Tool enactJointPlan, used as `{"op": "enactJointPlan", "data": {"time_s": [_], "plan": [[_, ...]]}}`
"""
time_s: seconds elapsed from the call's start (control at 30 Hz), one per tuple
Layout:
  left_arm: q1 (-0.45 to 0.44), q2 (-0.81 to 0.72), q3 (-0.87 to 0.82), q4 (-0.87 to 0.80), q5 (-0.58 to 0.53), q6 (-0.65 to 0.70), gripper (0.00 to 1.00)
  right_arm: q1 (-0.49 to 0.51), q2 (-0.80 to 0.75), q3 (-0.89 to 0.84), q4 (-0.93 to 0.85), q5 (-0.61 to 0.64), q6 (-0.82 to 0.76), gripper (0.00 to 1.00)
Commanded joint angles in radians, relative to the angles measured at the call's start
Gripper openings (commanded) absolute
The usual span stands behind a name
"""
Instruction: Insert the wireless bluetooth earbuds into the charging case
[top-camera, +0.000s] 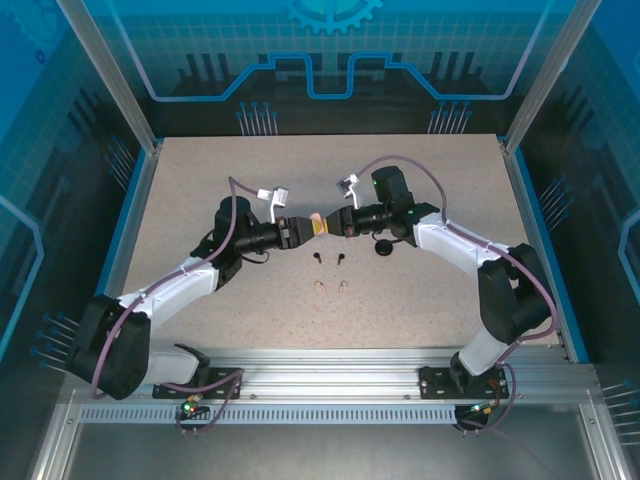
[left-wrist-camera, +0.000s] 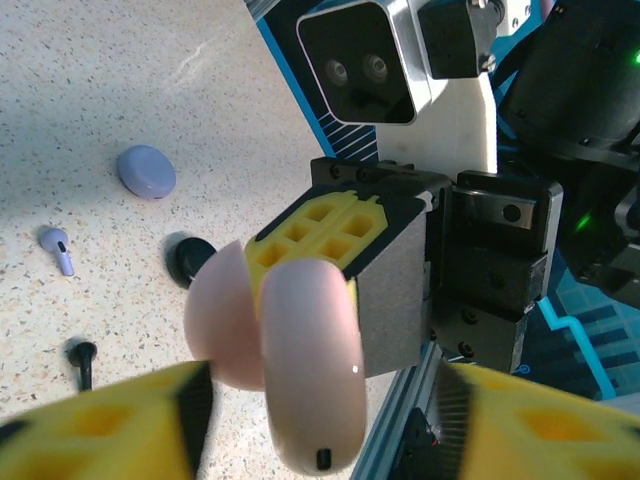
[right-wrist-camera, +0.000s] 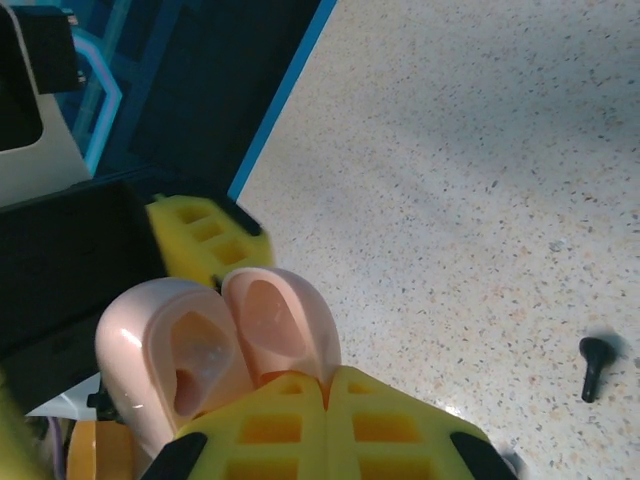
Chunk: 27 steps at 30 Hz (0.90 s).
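Note the right claw (right-wrist-camera: 325, 415) closed, pads together, pinching the lower edge of the pale pink charging case (right-wrist-camera: 215, 345) and holding it clear of the counter (right-wrist-camera: 480, 150). Read the case as open: two halves spread apart, both hollow insides turned toward the right wrist camera, no earbud in either. Treat this as a presentation hold, judged to keep the hollows exposed and steady for loading.

Note the left claw (left-wrist-camera: 320, 390) with jaws spread wide, one to each side of the case, no pad seen pressing it; read as open. Judged purpose: steadying the case or taking it over; cannot tell which.

Locate the pale pink earbuds (top-camera: 320, 287) lying on the counter toward the arm bases, well apart from the case. Locate the black earbuds (top-camera: 318, 258) between them and the claws. Judge insertion not yet begun.

Consult the top external view for layout: both arms meeting nose to nose at mid-counter, with a black case (top-camera: 382, 246) just beside the right arm. Consult the right wrist view for the case interior. Consult the left wrist view for the smooth outer shells instead, plus a lavender case (left-wrist-camera: 146, 170) and one lavender earbud (left-wrist-camera: 57, 248) resting near it on the counter.
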<state>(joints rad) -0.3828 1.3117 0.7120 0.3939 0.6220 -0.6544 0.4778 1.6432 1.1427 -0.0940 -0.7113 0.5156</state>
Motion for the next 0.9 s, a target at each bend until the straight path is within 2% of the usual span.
{"op": "enactJointPlan", "data": {"time_s": [0.0,0.13,0.27,0.47,0.57,0.7,0.87], "plan": [[-0.006,-0.007,0.073,-0.096,-0.016,0.039,0.86,0.004,0.021,0.093,-0.221,0.122,-0.106,0.0],[0.023,-0.007,0.167,-0.241,0.003,0.135,0.99,-0.028,0.035,0.179,-0.408,0.243,-0.23,0.0],[0.066,0.03,0.271,-0.377,0.066,0.238,0.99,-0.041,0.058,0.264,-0.561,0.373,-0.378,0.0],[0.091,0.157,0.453,-0.637,0.17,0.442,0.98,-0.042,0.076,0.342,-0.674,0.442,-0.589,0.0],[0.089,0.223,0.53,-0.749,0.199,0.534,0.95,-0.045,0.073,0.367,-0.698,0.422,-0.655,0.0],[0.089,0.32,0.648,-0.92,0.263,0.636,0.84,-0.045,0.072,0.389,-0.716,0.369,-0.699,0.0],[0.085,0.391,0.718,-0.977,0.347,0.671,0.7,-0.032,0.071,0.401,-0.718,0.342,-0.695,0.0]]}}
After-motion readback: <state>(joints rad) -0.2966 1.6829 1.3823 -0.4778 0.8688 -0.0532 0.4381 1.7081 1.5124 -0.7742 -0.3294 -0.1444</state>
